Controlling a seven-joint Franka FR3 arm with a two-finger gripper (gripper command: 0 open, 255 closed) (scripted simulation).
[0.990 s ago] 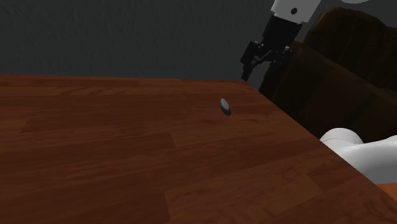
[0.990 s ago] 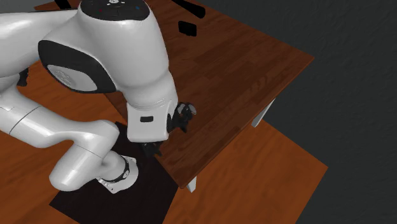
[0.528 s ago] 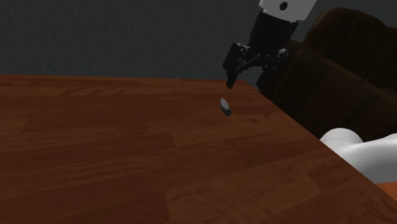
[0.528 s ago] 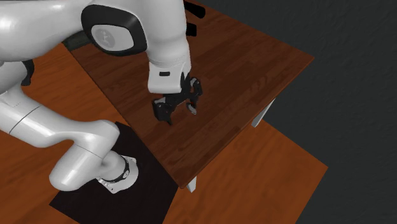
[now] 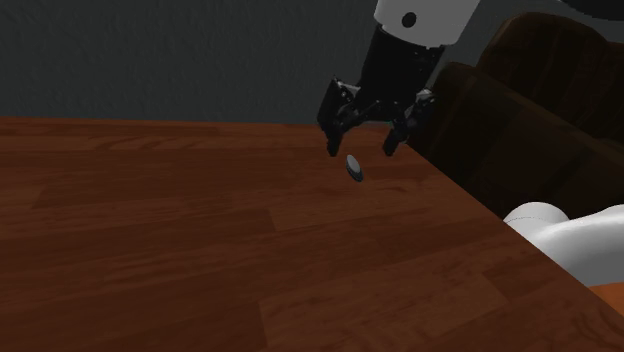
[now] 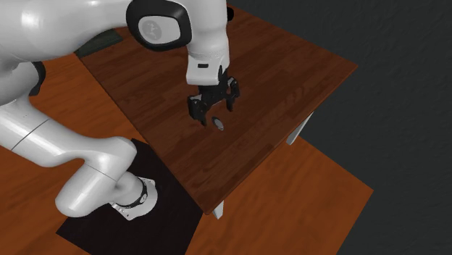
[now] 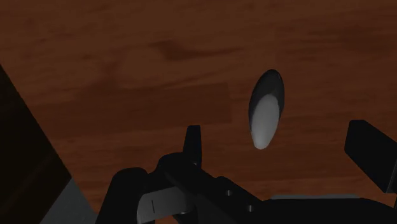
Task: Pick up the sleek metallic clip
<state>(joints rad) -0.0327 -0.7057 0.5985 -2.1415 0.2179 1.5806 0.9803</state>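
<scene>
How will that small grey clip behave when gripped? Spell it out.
Probably stiff and light: the clip looks small, smooth and rounded. It may slip or skid on the table if the open fingers close off-centre.

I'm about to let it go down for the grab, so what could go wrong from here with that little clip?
1. The grey clip is small and lies low on the wooden table. The open gripper, hovering just above it, may hit the wood or close over the clip's top without catching it.
2. A finger that nudges the clip instead of clasping it could slide it toward the table edge on the stand's side.
</scene>
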